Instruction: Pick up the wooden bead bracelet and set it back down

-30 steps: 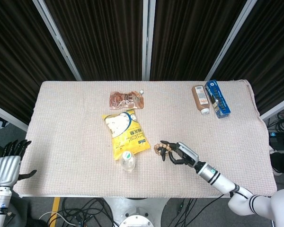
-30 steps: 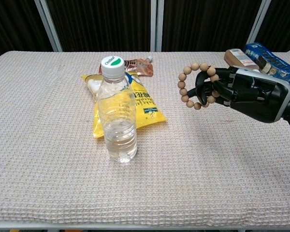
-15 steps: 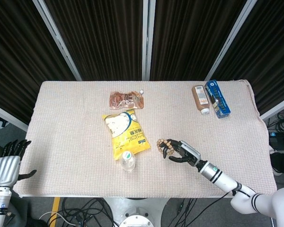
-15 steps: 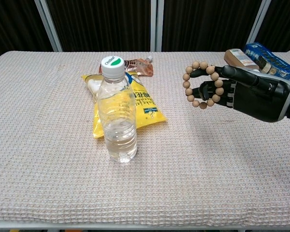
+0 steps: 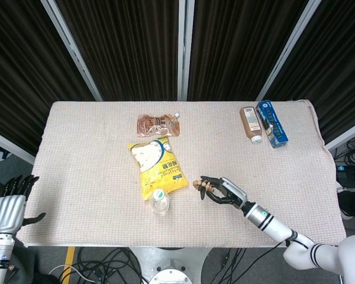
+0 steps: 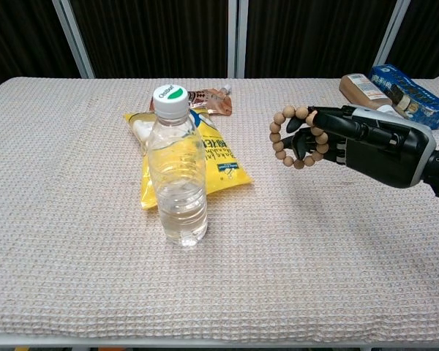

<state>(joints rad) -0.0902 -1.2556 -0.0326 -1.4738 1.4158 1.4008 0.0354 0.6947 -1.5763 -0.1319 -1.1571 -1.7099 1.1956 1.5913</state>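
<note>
The wooden bead bracelet (image 6: 296,137) (image 5: 202,185) is a loop of tan round beads held in the air above the cloth. My right hand (image 6: 366,142) (image 5: 225,191) holds it between thumb and fingers, with the loop standing upright at the fingertips, right of the yellow bag. My left hand (image 5: 9,207) hangs off the table's front left corner, holding nothing, fingers apart; the chest view does not show it.
A clear water bottle (image 6: 177,170) with a green-marked cap stands in front of a yellow snack bag (image 6: 197,157). A brown pouch (image 5: 158,125) lies behind them. A brown bottle (image 5: 250,123) and blue box (image 5: 271,123) lie at the far right. The table (image 5: 94,195) has a beige woven cloth.
My right hand with the bracelet has dropped slightly and shifted left compared with half a second ago. The left hand has not moved.
</note>
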